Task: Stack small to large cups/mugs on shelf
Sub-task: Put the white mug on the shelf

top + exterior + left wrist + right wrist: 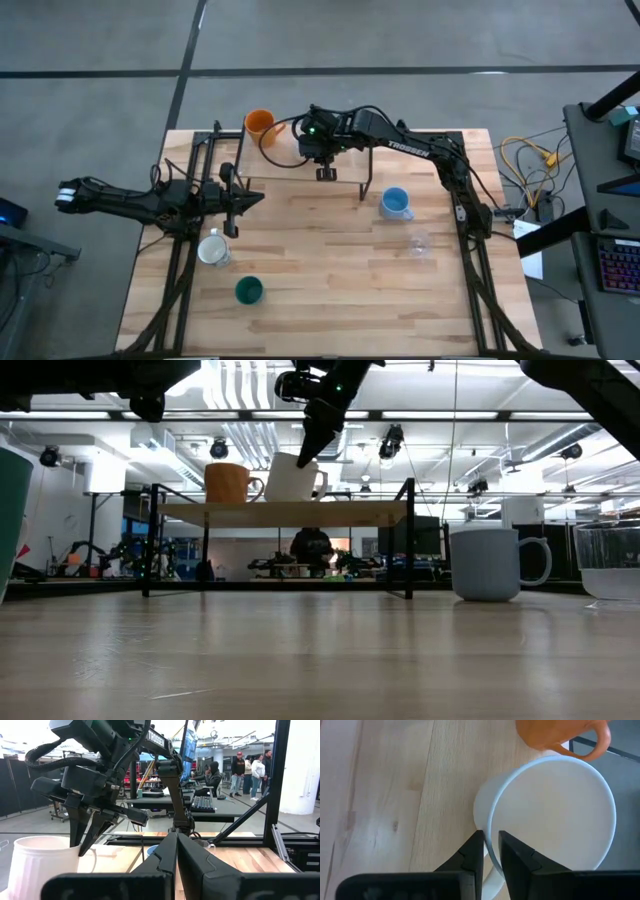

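Pinched plain white mug (550,815) by its rim with right tool (491,851), tilted on shelf (280,512) right of orange mug (228,482). Kept left tool (176,855) clenched, empty, near tabletop's left.

1. A robotics lab or workshop is showing: ceiling strip lights (420,415) are glowing over open floor.
2. People (250,770) are standing beyond workstations carrying a keyboard (202,802).
3. Loose cables (525,160) are trailing beside the desk (330,270).
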